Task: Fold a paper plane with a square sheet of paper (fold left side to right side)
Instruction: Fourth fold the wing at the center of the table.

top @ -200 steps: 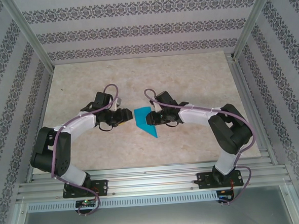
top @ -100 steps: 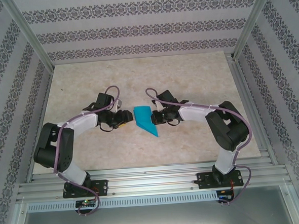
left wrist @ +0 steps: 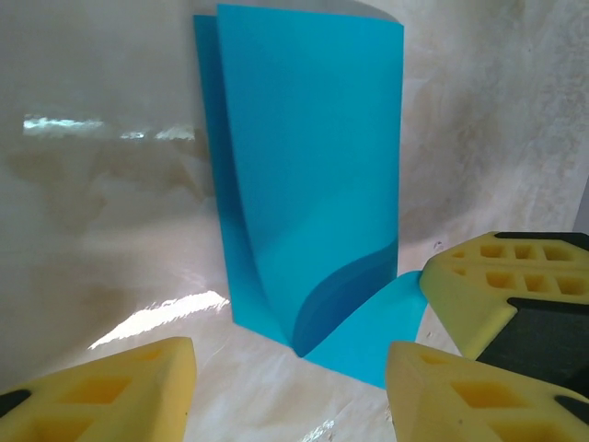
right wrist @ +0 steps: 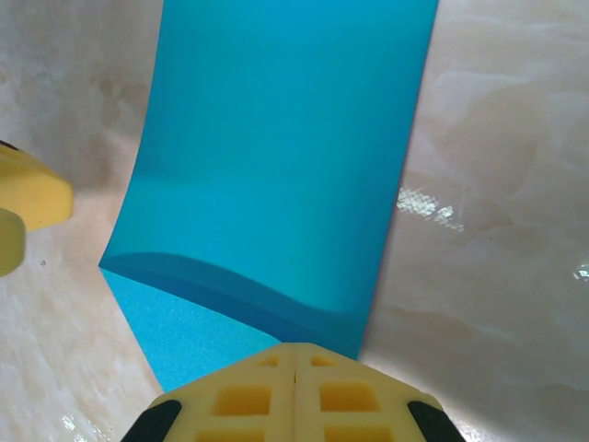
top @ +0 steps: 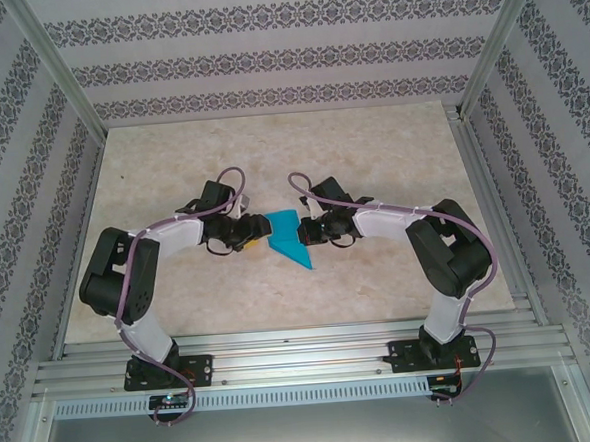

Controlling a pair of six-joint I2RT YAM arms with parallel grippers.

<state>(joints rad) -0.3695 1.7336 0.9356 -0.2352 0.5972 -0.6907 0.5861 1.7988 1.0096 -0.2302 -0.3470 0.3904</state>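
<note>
left end effector (left wrist: 290,373): fingers parted | right end effector (right wrist: 294,357): pinched closed

Beige tbl (top: 271,152) w/ cyan paper (top: 288,239)

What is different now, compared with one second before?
The left gripper moved right, up to the square sheet of paper, with its jaws open. The right gripper shut, its tips at the sheet's edge. The sheet's outline changed slightly. Its lower tip and the right arm stayed in place.
</note>
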